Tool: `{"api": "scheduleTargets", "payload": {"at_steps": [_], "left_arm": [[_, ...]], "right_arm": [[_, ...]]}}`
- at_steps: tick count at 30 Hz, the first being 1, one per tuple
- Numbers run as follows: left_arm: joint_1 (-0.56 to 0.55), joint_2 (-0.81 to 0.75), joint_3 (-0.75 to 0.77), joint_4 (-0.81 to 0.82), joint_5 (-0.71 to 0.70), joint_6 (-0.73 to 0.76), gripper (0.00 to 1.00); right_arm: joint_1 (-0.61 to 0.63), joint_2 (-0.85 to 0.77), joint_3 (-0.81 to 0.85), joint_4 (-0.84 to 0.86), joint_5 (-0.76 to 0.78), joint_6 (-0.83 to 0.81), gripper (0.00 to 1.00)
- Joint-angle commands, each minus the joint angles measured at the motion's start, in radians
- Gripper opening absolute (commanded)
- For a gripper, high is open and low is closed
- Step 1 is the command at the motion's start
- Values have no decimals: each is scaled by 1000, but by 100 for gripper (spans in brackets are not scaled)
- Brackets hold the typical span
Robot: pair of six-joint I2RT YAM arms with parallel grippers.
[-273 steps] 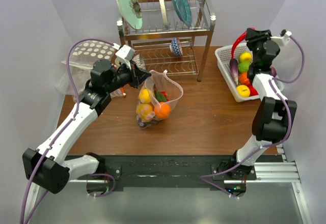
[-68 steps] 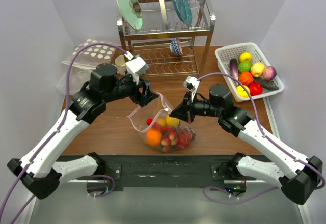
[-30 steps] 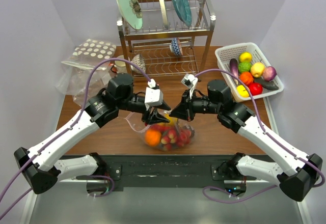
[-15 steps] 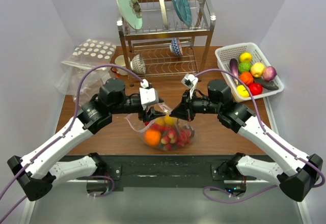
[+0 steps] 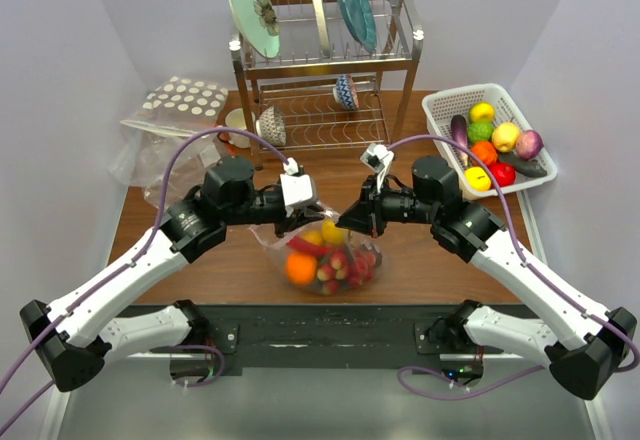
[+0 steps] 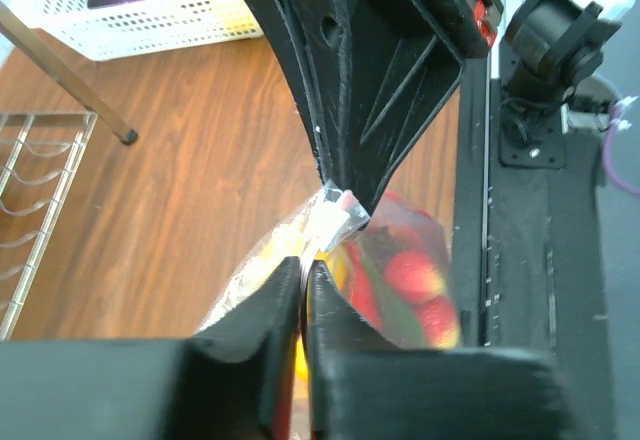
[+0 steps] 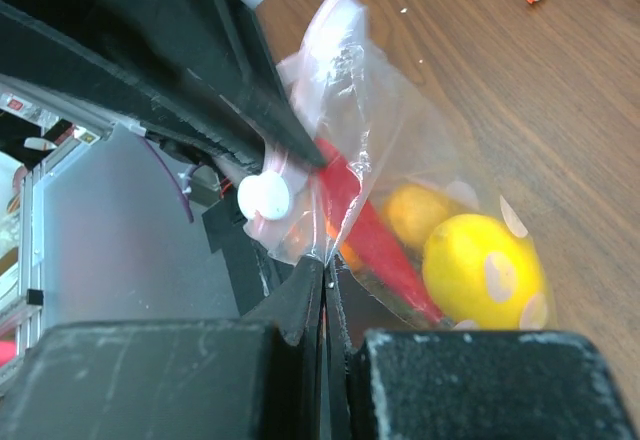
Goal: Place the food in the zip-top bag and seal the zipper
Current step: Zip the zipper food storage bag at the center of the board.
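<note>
The left fingers point(image 6: 268, 312) are drawing together: a moment earlier they were standing noticeably wider over the bag's mouth, and now they are pinching down on the top edge of the zip-top bag point(image 5: 330, 260), with only a sliver of gap showing between them in the left wrist view. The right fingers point(image 7: 292, 308) are staying as they were, clamped shut on the same edge, their tips meeting the left ones almost nose to nose from the opposite side. The pale, pinkish zipper point(image 6: 332, 212) is running up from between the left fingers to the right tips just beyond them, so both pairs are gripping the closure strip at nearly one spot.

The bag itself is hanging below and slightly nearer than the fingertips, its belly resting on the table point(image 5: 430, 260), and the food point(image 5: 300, 268) is sitting inside it: an orange, a yellow lemon, red berries and a long red piece, all beneath the pinched mouth. More fruit is lying in the white basket point(image 5: 437, 112), well off behind the right fingers.

As a judgement, this closing of the left fingers is marking the turn from loading to sealing: with the right side anchoring the strip, the left pair is now looking placed to press and run along the zipper away from it. Whether the two tracks are lined up between the fingers is too fine to tell
</note>
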Motion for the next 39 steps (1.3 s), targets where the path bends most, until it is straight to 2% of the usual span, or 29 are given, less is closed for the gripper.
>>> {"api": "scheduleTargets", "payload": {"at_steps": [1, 5, 6, 8, 9, 12, 14, 21, 25, 29, 32, 39], "left_arm": [[-5, 22, 6, 8, -15, 3, 1], [-5, 23, 8, 11, -18, -4, 0], [-5, 20, 8, 15, -15, -6, 0], [-5, 19, 10, 15, -14, -12, 0], [-7, 17, 10, 18, -14, -15, 0], [-5, 17, 22, 18, -15, -26, 0], [-5, 19, 45, 12, -18, -36, 0], [-5, 19, 80, -3, 14, -53, 0], [-5, 25, 97, -15, 25, -59, 0], [-5, 28, 111, -20, 34, -63, 0], [-5, 26, 114, -16, 40, -69, 0], [-5, 29, 122, -12, 57, -78, 0]], "right_arm": [[-10, -22, 24, 41, 7, -8, 0], [-12, -21, 20, 55, 7, -16, 0], [-12, -19, 18, 56, -2, -22, 5], [-13, -19, 13, 62, -16, -46, 26], [-12, -21, 10, 64, -25, -62, 46], [-10, -35, -13, 82, -25, -91, 68], [-12, -56, -42, 117, -34, -100, 72], [-12, -108, -89, 197, -50, -122, 61], [-9, -124, -89, 229, -73, -131, 61], [-9, -113, -74, 229, -85, -146, 60], [-4, -98, -65, 234, -103, -151, 53], [8, -73, -62, 242, -97, -152, 47]]}}
